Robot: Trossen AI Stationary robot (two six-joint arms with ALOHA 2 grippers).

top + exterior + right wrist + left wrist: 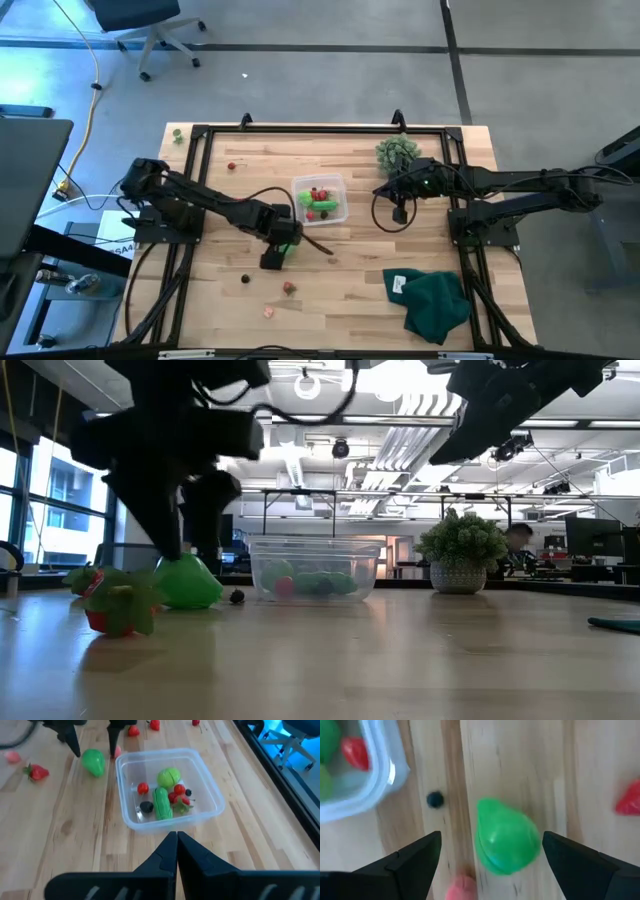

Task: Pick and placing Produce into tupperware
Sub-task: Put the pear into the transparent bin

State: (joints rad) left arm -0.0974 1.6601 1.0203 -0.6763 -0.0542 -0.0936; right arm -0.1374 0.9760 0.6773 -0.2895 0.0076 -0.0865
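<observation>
High view: the tupperware (320, 200) sits near the middle of the wooden worktop (340, 300), and every place below is given from it; the left gripper (281, 250) hangs low just beside its near-left corner, fingers spread wide with a green pear-shaped piece (287, 249) lying on the wood between them, untouched by either finger; the left wrist view shows the same gripper (490, 865) open, the green piece (506, 837) midway between the two fingers, a small dark berry (435, 799) between that piece and the container's rim (385, 775), a pink bit (461, 887) close by the piece, and a red bit (630, 800) farther out on the side away from the container; the low view shows the green piece (186, 582) resting on the worktop left of the container (315, 568), with a strawberry-like piece (112, 603) nearer the camera.

Inside the tupperware (170, 790), as the right wrist view has it, lie a round green piece (169, 777), an elongated green piece (162, 804), a few red bits (178, 792) and a dark one (146, 807); the right gripper (177, 845) is pressed shut, empty, raised clear of the wood on the container's right side; in the high view it (399, 213) hangs well apart from the rim, below a spiky grey-green bush (397, 152); a dark green cloth (435, 300) lies towards the near-right corner of the worktop, far from the container; loose bits (289, 288) lie scattered on its near-left side, one more (231, 167) on the far-left.
</observation>
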